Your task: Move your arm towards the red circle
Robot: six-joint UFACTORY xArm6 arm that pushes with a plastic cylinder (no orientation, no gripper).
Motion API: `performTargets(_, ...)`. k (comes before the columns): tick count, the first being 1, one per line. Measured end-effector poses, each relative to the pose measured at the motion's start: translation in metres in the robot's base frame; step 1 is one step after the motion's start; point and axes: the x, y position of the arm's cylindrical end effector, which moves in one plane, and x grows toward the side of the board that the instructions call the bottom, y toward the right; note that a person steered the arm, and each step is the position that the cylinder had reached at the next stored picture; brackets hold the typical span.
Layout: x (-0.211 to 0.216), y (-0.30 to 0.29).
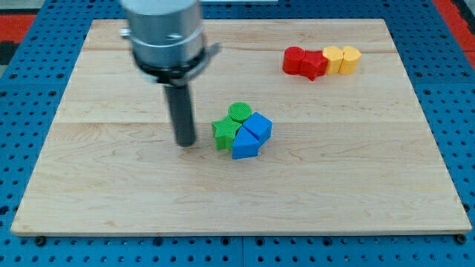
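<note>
One rod, no jaws, nothing held | my tip (185, 143) rests just at 9 o'clock of the green star (224, 133) | red circle (294, 59) sits well apart at 2 o'clock, touching red star (314, 65) | likely light, rigid, slides easily; contact its flat side.

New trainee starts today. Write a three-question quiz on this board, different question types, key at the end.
1. True or false: my tip touches the red circle.
2. Which block lies nearest my tip? A) yellow circle B) green star C) red star
3. Fill in: the red circle sits toward the view's top ____.

Key: 1 false, my tip stands at the view's left of the green and blue cluster; 2 B; 3 right.
</note>
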Motion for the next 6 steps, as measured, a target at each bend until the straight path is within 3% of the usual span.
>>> performTargets(1, -0.04, -0.055)
performTargets(2, -0.118, -0.053)
performTargets(3, -0.197, 0.016)
performTargets(4, -0.243, 0.127)
performTargets(5, -0.241, 0.197)
performTargets(6, -0.214, 0.212)
